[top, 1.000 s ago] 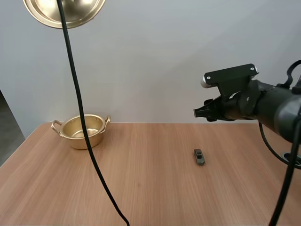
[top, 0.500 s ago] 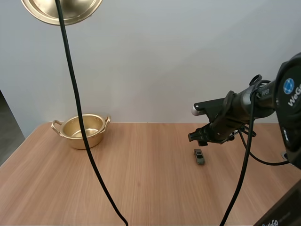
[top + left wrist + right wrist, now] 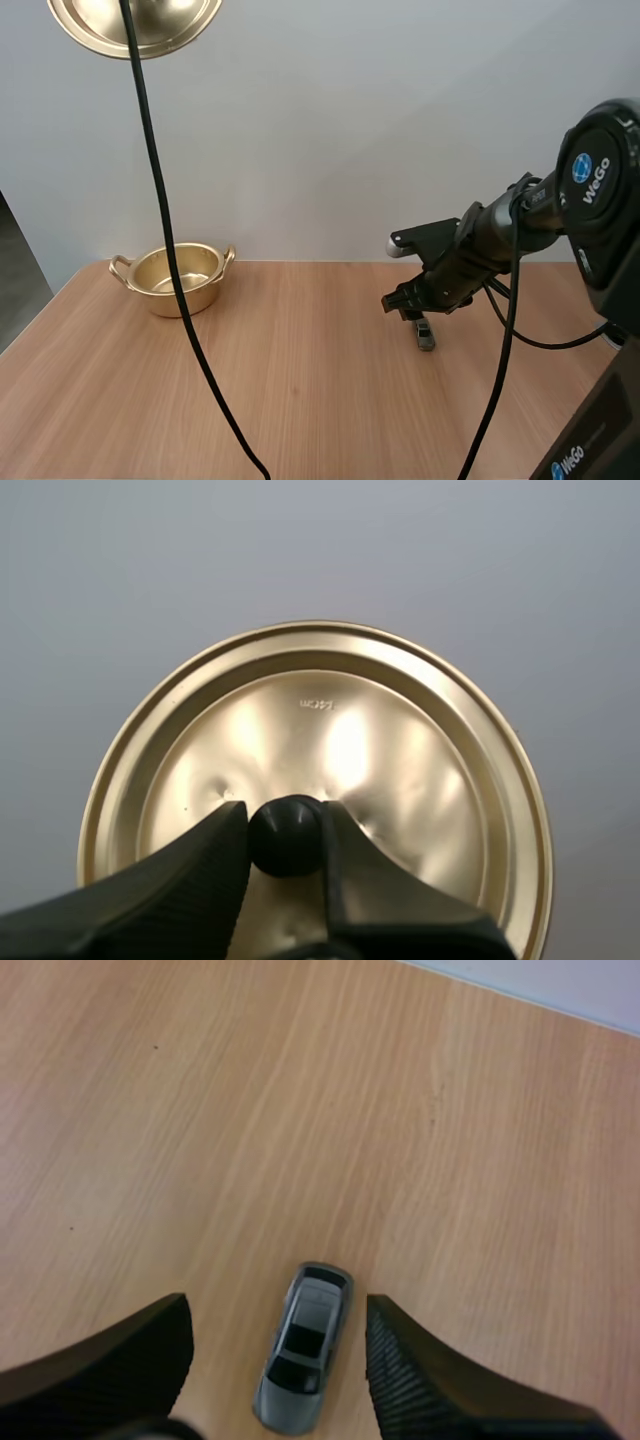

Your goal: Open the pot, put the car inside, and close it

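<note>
My right tool (image 3: 277, 1305) hangs low over the tabletop (image 3: 300, 390), its fingers spread on either side of the small grey car (image 3: 303, 1348) without touching it. In the high view the tool partly hides the car. My left tool (image 3: 286, 832) pinches the black knob (image 3: 286, 838) of the gold lid (image 3: 320, 730), which is raised high and cut off at the high view's edge, well above the open pot (image 3: 178, 280).

A wooden table (image 3: 300, 390) is seen from above and behind; its top is patterned in light brown plank-like bands with a fine grain running away from the viewer; a few small dark specks are scattered in the wood; its far edge is met by a plain pale grey wall (image 3: 350, 140); a darker strip is glimpsed past the table's left corner.
</note>
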Action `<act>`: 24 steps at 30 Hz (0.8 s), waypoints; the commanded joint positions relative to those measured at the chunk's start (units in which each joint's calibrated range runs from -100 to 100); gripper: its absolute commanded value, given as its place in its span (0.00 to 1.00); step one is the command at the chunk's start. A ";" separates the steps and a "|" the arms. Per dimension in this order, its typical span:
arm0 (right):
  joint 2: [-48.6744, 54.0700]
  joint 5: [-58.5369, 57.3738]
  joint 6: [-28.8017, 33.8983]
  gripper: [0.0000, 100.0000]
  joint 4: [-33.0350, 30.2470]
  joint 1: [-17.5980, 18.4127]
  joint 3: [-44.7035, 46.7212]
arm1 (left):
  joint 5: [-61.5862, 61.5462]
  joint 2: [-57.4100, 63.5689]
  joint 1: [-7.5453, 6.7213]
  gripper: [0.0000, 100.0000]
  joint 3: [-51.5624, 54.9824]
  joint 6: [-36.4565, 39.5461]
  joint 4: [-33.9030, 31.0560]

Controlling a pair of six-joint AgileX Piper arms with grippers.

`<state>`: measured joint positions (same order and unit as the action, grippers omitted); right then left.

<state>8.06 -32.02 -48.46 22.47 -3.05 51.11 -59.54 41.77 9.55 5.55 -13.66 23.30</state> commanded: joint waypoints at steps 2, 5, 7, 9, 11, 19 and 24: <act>-2.14 1.62 -0.02 0.84 -0.04 0.10 -0.05 | -0.01 0.00 0.03 0.00 -0.02 0.03 -0.16; -3.59 3.00 -0.02 0.84 -0.40 0.10 -0.05 | -0.01 0.00 0.03 0.00 -0.02 -0.07 -0.63; -3.90 4.48 -0.02 0.84 -0.40 0.10 -0.05 | -0.01 0.00 0.03 0.00 -0.02 -0.07 -1.38; -3.90 5.29 -0.02 0.84 -0.40 0.10 -0.05 | -0.01 0.00 0.03 0.00 -0.02 -0.07 -1.74; -4.24 6.27 -0.02 0.82 -0.40 0.10 -0.05 | -0.01 0.00 0.03 0.00 -0.02 -0.07 -1.77; -7.92 8.30 -0.02 0.74 -1.79 0.10 -0.05 | -0.01 0.00 0.03 0.00 -0.02 -0.07 -1.77; -9.47 10.94 -0.02 0.24 -2.35 0.10 -0.05 | -0.01 0.00 0.03 0.00 -0.02 -0.07 -1.77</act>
<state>-1.34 -22.10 -48.46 20.19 -2.96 51.11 -59.54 41.77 9.55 5.55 -13.72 21.47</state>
